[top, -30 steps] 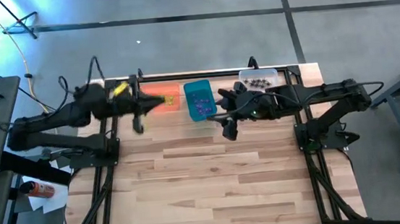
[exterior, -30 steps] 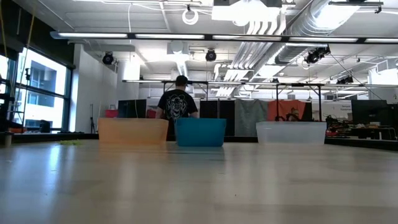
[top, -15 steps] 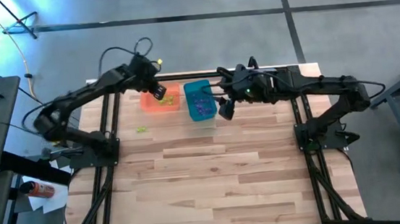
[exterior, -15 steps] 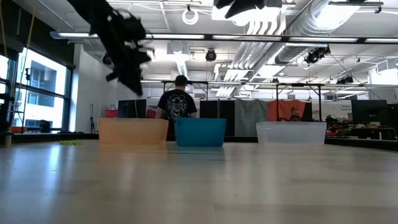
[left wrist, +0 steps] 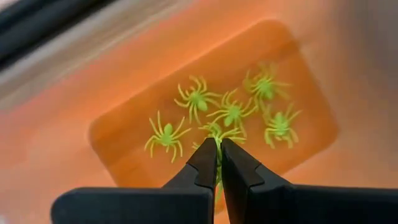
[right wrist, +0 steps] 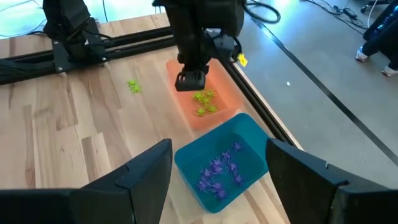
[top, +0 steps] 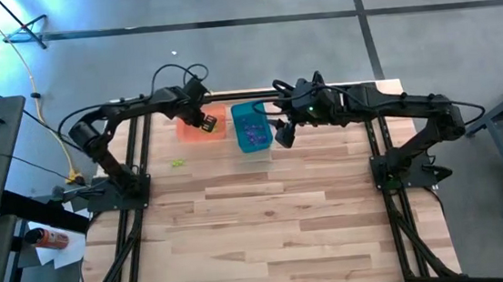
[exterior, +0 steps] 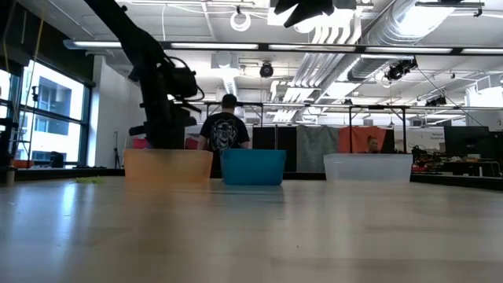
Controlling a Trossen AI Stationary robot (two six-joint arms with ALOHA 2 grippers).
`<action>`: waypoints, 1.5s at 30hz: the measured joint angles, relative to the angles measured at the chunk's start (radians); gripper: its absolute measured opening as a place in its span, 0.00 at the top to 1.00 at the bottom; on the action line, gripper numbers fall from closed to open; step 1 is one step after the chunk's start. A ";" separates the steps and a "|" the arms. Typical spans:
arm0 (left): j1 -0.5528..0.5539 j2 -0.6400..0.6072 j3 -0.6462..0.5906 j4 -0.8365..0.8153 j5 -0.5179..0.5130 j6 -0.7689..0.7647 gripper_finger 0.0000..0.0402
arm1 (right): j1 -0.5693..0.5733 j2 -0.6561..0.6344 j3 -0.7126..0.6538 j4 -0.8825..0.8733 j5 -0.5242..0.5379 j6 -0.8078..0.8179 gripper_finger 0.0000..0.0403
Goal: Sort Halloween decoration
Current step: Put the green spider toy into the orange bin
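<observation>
Your orange bin (left wrist: 124, 134) holds yellow-green spiders (left wrist: 231, 112); the teal bin (right wrist: 245, 149) holds purple spiders (right wrist: 219, 171), legs splayed flat, no common heading. The left gripper (left wrist: 219, 152) hangs over the orange bin, fingers together pinching a yellow-green spider; the right gripper (right wrist: 217, 168) gapes.

The left arm is reaching across the table's far left part, its wrist pointing down and the left gripper (left wrist: 218, 163) hanging with fingers pressed together. The right arm is stretching along the far edge, the right gripper (right wrist: 219, 163) standing spread wide.

The left pincer (left wrist: 219, 149) hid part of a yellow-green spider (left wrist: 217, 132) in the orange bin (left wrist: 130, 134). From the low view, the bin walls (exterior: 167, 166) concealed its contents.
</observation>
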 joint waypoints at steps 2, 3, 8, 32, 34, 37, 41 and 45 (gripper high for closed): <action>0.000 0.027 0.000 -0.004 0.000 0.000 1.00 | 0.000 0.000 0.000 0.000 0.000 0.000 0.37; 0.000 0.039 0.000 -0.006 0.001 0.000 1.00 | 0.000 0.000 0.000 0.000 0.000 0.000 0.37; -0.001 0.061 0.000 -0.006 0.010 0.007 0.96 | 0.000 0.005 0.000 -0.001 0.000 0.002 0.37; -0.013 -0.303 0.036 0.002 0.303 -0.033 0.49 | -0.013 0.006 0.000 -0.003 -0.044 -0.018 0.37; -0.040 -0.390 0.042 0.050 0.320 -0.051 0.49 | -0.013 0.006 0.000 -0.003 -0.044 -0.019 0.37; -0.106 -0.529 0.045 0.097 0.267 -0.047 0.49 | -0.013 0.006 0.000 -0.003 -0.044 -0.018 0.37; -0.213 -0.642 0.046 0.010 0.036 -0.115 0.51 | -0.013 0.007 0.000 -0.003 -0.044 -0.019 0.37; -0.278 -0.680 0.045 -0.051 -0.066 -0.181 0.51 | -0.017 0.006 0.000 -0.001 -0.044 -0.033 0.37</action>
